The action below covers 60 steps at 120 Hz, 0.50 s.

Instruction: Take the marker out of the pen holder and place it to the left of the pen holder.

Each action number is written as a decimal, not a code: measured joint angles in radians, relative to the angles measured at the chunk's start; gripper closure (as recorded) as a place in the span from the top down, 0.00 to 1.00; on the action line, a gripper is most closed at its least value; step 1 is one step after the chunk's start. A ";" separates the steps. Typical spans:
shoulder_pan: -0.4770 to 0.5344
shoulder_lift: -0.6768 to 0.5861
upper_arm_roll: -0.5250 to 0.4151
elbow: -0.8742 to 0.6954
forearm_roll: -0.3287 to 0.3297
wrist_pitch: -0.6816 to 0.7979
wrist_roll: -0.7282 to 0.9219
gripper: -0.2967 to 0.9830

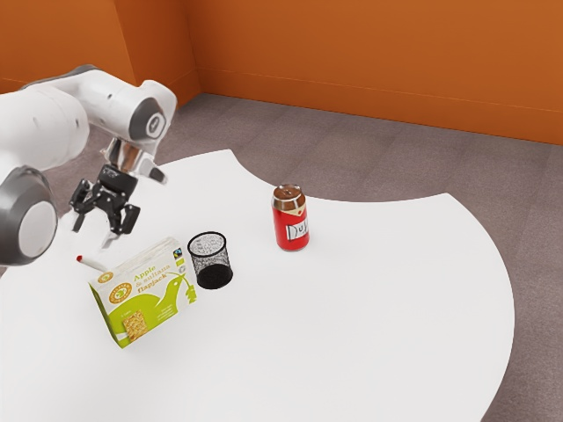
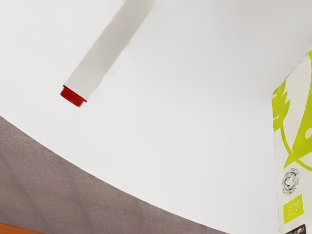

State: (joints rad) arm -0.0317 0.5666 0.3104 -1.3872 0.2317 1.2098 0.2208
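My gripper is open in the exterior view, raised above the table at the exterior view's left, its two fingers well apart with nothing between them. The white marker with a red end is below it, partly hidden behind the flapjack box. In the wrist view the marker lies on the white table, its red end showing and its other end cut off by the picture's edge. The black mesh pen holder stands upright beside the box, and no marker is seen in it.
The green and white flapjack box stands between the marker and the exterior camera; part of the box is in the wrist view. A red can stands beyond the pen holder on the round-edged white table.
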 joint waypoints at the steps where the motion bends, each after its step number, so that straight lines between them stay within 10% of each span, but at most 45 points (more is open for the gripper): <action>1: 0.000 -0.010 -0.004 0.000 -0.005 0.003 0.000 0.70; 32: -0.044 -0.431 -0.123 -0.253 -0.152 0.260 -0.004 0.75; 60: -0.072 -0.505 -0.187 -0.281 -0.204 0.416 -0.029 0.76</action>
State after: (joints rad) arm -0.1038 0.0612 0.1235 -1.6678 0.0282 1.6255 0.1922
